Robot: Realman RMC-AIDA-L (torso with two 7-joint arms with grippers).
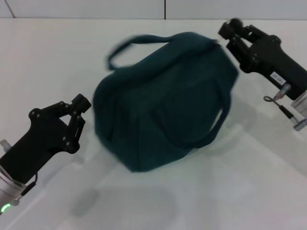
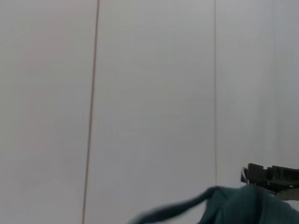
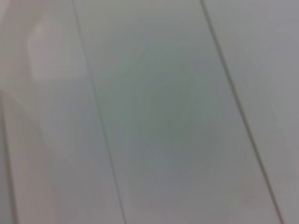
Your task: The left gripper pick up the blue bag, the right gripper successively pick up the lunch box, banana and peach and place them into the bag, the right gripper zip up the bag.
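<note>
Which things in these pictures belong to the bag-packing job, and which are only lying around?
Belonging to the job:
- blue bag, in the air above the white table
- left gripper, beside the bag
- right gripper, at the bag's far corner

Lying about:
- nothing visible; lunch box, banana and peach are not in view

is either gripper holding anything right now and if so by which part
The blue bag is held in the air, by which gripper is unclear. The left gripper sits beside the blue bag; the right gripper is at its far corner, contact unclear.
</note>
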